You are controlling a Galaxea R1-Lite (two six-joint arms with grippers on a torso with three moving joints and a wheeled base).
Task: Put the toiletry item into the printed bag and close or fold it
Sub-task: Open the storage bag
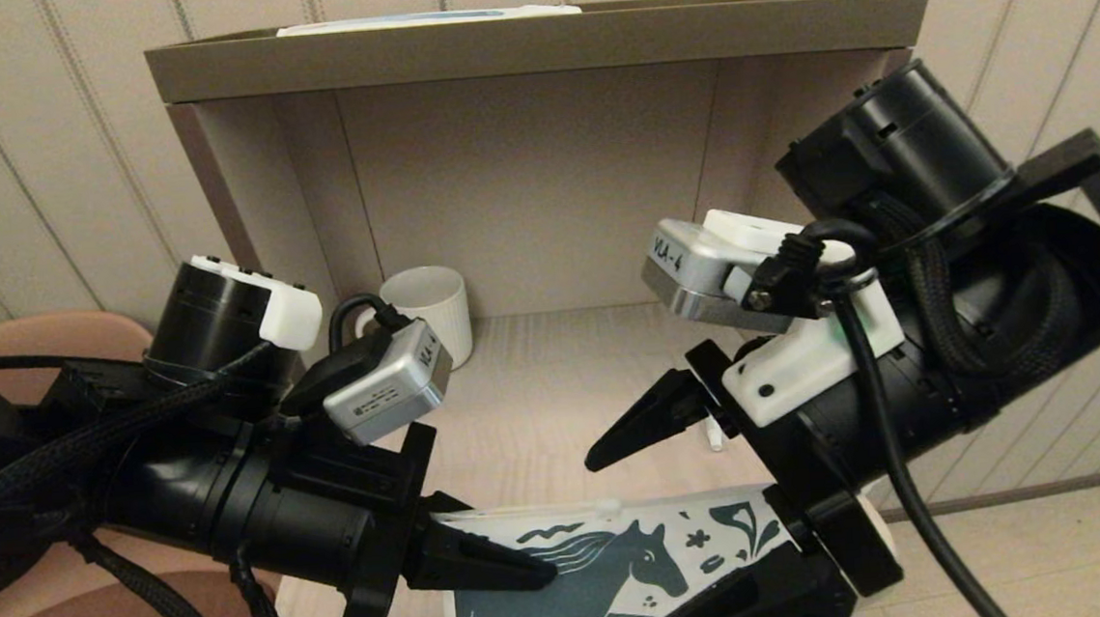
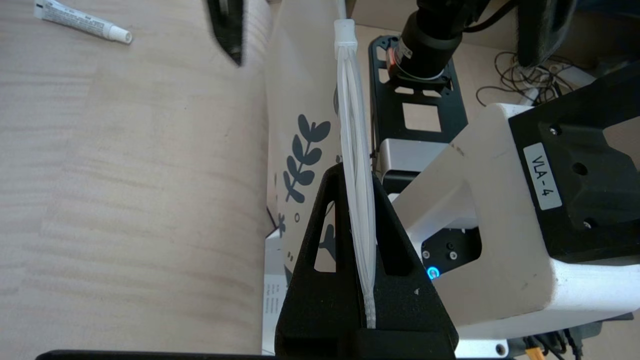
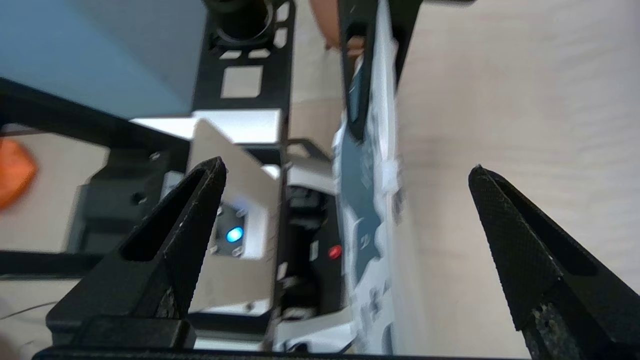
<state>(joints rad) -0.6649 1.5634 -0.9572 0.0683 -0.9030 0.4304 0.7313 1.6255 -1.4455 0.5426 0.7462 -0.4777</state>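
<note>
The left gripper (image 2: 367, 260) had its jaws pressed together on the zip-strip edge of the flat white pouch printed with a dark teal horse and leaf sprigs (image 1: 616, 565), holding that edge up at the near side of the pale wood-grain surface (image 1: 536, 387). In the left wrist view the pouch (image 2: 300, 125) stood on edge, its clear ribbed closure running between the two black fingers. The right gripper (image 3: 345, 240) hung with its jaws spread wide, closed on nothing; the right wrist view showed the pouch's far end (image 3: 372, 215) lying in the gap between them, touching neither. The slim white tube with a flat crimped end and small white cap (image 2: 82, 20) lay on the surface outside the pouch, well apart from the left gripper; in the head view only a sliver of it (image 1: 714, 435) showed beside the right gripper's upper finger. Farther back, a ribbed white mug (image 1: 429, 309) stood inside the beige open-fronted shelf box (image 1: 531, 44).
</note>
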